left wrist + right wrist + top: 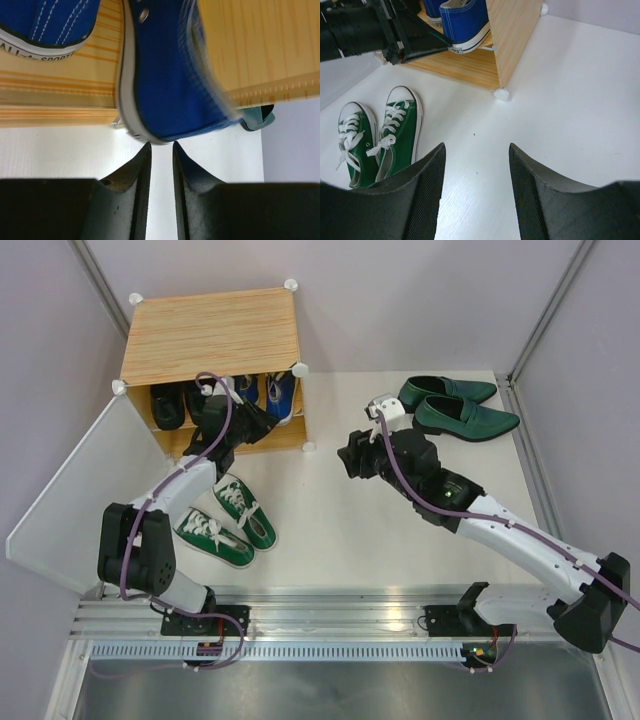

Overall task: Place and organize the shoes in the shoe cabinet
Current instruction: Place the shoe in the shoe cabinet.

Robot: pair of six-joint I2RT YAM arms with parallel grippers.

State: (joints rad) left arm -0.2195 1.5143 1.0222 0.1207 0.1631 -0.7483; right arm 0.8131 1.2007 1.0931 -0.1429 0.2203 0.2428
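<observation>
While the left fingers (132, 185) stand nearly together, only a thin slit shows between them and nothing sits in it. Just past their tips is the heel of one blue sneaker (170, 75), which juts over the shelf edge; whether it touches them cannot be told. A second blue sneaker (45, 25) lies beside it, making two blue sneakers in the right half of the shoe cabinet (215, 335). In the left half are the black ankle boots (167, 405), partly hidden by the arm, so their count is unsure. The frosted door (70, 490) hangs open to the left.

The right fingers (427, 190) are part open and empty above bare white worktop (570, 100), in front of the cabinet's right corner. Two green sneakers (230, 525) with white laces lie side by side on the worktop near the left arm, outside the cabinet. Two dark-green loafers (455, 405) lie together at the far right of the worktop, well apart from the cabinet.
</observation>
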